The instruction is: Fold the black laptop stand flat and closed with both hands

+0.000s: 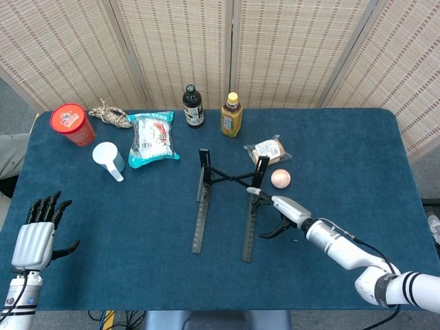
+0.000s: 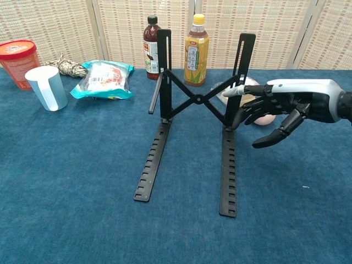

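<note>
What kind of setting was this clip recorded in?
Probably a lab or staged test area: a blue cloth-covered table backed by woven folding screens, with assorted props such as bottles and a red tub.

Bright, even, sharp; faint shadows

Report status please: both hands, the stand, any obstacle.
Right hand open, beside the stand's right upright, holding nothing. Left hand open, far off. Laptop stand unfolded, upright. Peach-coloured ball close behind.

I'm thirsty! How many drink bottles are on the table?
2. The dark bottle stands at the back of the table, and the yellow bottle stands just to its right, both behind the black laptop stand. None seem hidden.
</note>
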You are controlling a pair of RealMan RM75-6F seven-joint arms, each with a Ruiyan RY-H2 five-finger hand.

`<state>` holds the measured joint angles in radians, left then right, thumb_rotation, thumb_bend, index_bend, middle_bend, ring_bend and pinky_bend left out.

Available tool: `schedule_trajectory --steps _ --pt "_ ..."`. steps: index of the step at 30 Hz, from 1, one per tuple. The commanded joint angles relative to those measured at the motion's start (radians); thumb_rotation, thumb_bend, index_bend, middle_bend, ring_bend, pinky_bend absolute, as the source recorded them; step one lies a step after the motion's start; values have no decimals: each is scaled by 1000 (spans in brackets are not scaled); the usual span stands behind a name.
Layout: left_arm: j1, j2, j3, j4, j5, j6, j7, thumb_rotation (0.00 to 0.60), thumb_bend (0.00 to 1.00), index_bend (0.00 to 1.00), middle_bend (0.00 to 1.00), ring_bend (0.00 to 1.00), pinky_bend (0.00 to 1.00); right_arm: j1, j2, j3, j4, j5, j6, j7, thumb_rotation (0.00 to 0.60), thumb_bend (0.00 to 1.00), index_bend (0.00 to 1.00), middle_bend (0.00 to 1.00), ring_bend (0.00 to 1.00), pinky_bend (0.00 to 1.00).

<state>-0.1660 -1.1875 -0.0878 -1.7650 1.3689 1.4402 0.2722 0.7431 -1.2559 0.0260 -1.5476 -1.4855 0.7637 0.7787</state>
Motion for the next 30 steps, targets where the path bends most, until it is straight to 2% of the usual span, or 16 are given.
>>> schedule_trajectory --steps 1,13,30 --pt "-2 -1 0 1 0 -2 0 600 135 140 2 0 0 -12 -3 -7 0 6 7 -4 600 66 53 414 230 192" --pt "-15 -10 -4 7 -5 -18 8 600 135 141 2 0 0 -23 -42 14 66 67 -23 17 600 66 1 443 257 207" --pt "-20 -18 -5 15 -12 -25 9 600 135 140 2 0 0 -21 -75 32 127 74 -62 44 600 66 0 443 257 207"
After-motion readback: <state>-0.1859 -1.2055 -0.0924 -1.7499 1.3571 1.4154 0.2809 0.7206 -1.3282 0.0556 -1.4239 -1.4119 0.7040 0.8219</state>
